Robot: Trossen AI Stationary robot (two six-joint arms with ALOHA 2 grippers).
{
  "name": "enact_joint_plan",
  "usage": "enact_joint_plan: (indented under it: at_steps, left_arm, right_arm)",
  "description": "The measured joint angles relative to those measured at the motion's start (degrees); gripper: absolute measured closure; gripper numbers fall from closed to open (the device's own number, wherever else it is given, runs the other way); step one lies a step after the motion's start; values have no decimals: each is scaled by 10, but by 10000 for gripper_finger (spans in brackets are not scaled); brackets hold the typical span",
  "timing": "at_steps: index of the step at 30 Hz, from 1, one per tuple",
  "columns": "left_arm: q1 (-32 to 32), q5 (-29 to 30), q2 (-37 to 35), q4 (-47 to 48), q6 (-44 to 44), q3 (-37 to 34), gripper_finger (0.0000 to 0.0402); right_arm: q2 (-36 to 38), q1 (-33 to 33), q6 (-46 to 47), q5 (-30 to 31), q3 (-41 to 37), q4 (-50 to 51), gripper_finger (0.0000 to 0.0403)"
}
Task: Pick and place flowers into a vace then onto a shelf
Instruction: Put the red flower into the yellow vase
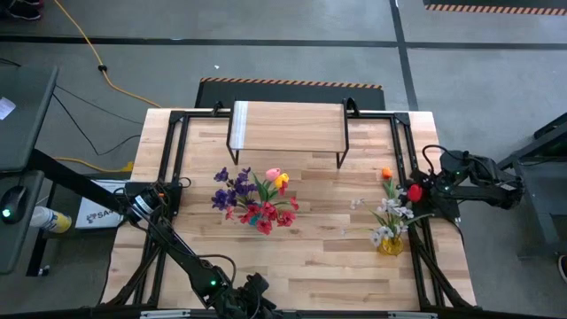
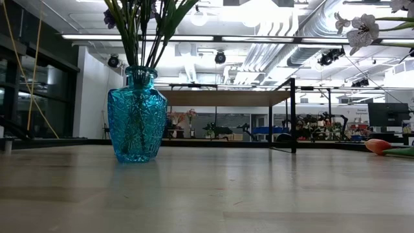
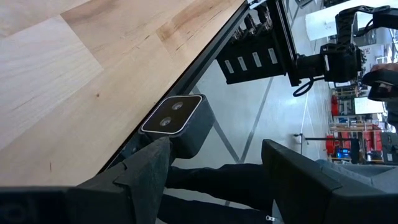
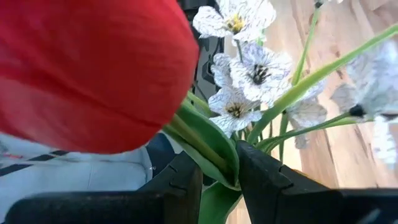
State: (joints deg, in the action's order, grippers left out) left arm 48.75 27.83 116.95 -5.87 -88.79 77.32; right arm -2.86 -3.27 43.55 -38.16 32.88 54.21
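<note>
The right gripper (image 4: 217, 180) is at the right edge of the table (image 1: 292, 257), pinching the green stem of a red tulip (image 1: 415, 191). In the right wrist view the stem passes between the two dark fingers (image 4: 177, 186), which are pressed against it, and the red bloom fills the near part of that picture. White flowers (image 1: 390, 213) stand in a small yellow glass vase just beside the held tulip, near the same edge, and an orange bloom lies on the table by them.

The left gripper (image 3: 214, 168) waits at the middle of the near edge of the table, fingers spread and holding nothing; past them only the table edge and floor are visible.

The other vase (image 2: 136, 116), blue cut glass, stands at mid-table and already holds a bunch of purple, red, pink and yellow flowers (image 1: 252, 199). The shelf (image 1: 288, 126) stands at the far side of the table with nothing on it.

Step in hand, as judged: the pick of the red tulip is made, and its transfer to the yellow vase is not yet done. The next move calls for lowering the stem into the yellow vase with the white flowers. The orange flower remains, and neither vase is yet on the shelf
</note>
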Motion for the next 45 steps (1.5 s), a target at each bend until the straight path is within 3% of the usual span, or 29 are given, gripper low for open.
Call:
enact_joint_plan:
  at_steps: [5,45]
  left_arm:
    - [0,0,0,0,0,0,114]
    - [0,0,0,0,0,0,115]
  right_arm:
    - [0,0,49,52,0,9,315]
    - [0,0,25,78,0,13,315]
